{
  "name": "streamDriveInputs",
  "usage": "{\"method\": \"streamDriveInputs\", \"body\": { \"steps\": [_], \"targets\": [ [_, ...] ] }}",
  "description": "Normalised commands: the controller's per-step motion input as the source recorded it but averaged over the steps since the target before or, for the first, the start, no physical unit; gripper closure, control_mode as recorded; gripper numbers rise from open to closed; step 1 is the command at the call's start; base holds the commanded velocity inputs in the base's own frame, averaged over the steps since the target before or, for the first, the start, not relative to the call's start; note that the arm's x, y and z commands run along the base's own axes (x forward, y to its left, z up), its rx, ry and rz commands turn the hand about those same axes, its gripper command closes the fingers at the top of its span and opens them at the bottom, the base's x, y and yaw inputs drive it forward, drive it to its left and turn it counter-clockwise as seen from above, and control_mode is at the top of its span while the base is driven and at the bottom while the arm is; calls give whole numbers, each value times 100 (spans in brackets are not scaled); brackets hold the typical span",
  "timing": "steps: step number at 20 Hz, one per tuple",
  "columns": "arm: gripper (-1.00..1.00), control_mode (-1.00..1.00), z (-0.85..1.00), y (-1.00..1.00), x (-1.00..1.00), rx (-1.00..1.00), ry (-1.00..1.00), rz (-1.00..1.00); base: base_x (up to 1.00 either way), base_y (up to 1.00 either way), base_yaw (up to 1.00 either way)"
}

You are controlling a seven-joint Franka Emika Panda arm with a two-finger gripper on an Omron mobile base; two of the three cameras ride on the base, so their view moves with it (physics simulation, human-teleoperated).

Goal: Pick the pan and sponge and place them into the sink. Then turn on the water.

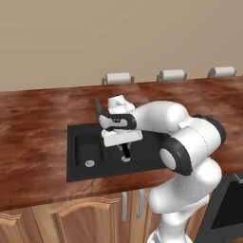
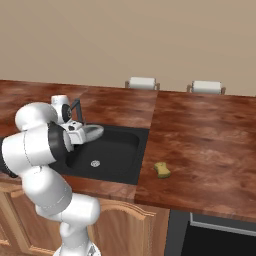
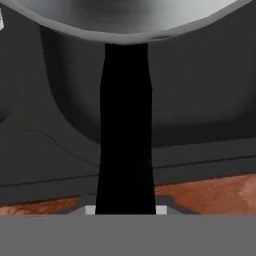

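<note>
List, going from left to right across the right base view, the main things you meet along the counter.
White robot arm → silver-grey metal frying pan → black double-basin sink → small yellow rectangular sponge on the reddish-brown wooden counter.

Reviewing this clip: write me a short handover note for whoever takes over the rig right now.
Tool: shut on the pan's black handle, carrying the pan over the sink.
Pan: held in the air above the sink, not yet set down; the hand view shows its silver bowl ahead of the tool.
Sponge: lies on the wooden counter to the right of the sink, untouched.
Faucet: no water running.
Done: pan picked up and brought over the sink.
Left: lower and release the pan, fetch the sponge into the sink, turn on the water.
</note>
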Motion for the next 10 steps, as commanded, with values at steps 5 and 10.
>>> {"method": "streamDriveInputs", "body": {
  "steps": [5, 10],
  "targets": [
    [100, -100, -7, -25, 27, 1, 1, 10, 0, 0, 0],
    [100, -100, -8, -43, 18, 0, 2, 5, 0, 0, 0]
  ]
}}
